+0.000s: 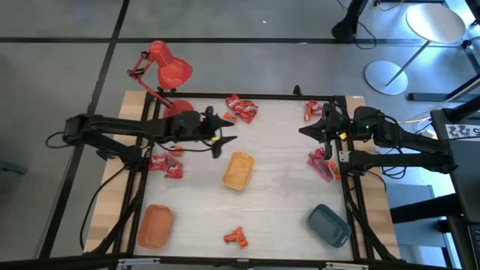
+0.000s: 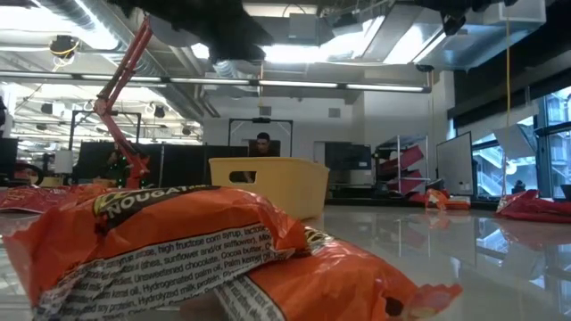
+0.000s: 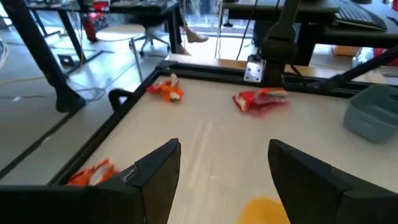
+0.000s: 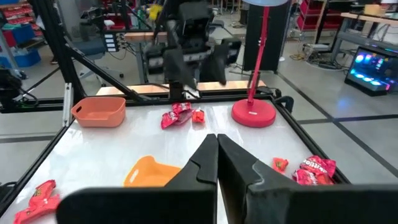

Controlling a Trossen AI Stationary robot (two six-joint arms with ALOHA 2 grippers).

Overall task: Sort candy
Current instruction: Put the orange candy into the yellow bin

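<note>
The candy lies in small heaps of red and orange wrappers: far middle (image 1: 241, 109), far right (image 1: 313, 110), right edge (image 1: 322, 163), left (image 1: 165, 163) and near middle (image 1: 236, 238). My left gripper (image 1: 223, 144) hovers open above the table, left of centre, just beyond the yellow tray (image 1: 238, 170). In its wrist view nothing lies between its fingers (image 3: 224, 180), and the right-edge heap (image 3: 261, 101) shows ahead. My right gripper (image 1: 304, 130) is shut and empty above the far right part of the table (image 4: 217, 162).
An orange tray (image 1: 154, 225) sits near left and a grey tray (image 1: 328, 225) near right. A red desk lamp (image 1: 169, 71) stands at the far left corner. A black frame (image 1: 345, 180) rims the table. Two sweets lie right in front of the low camera.
</note>
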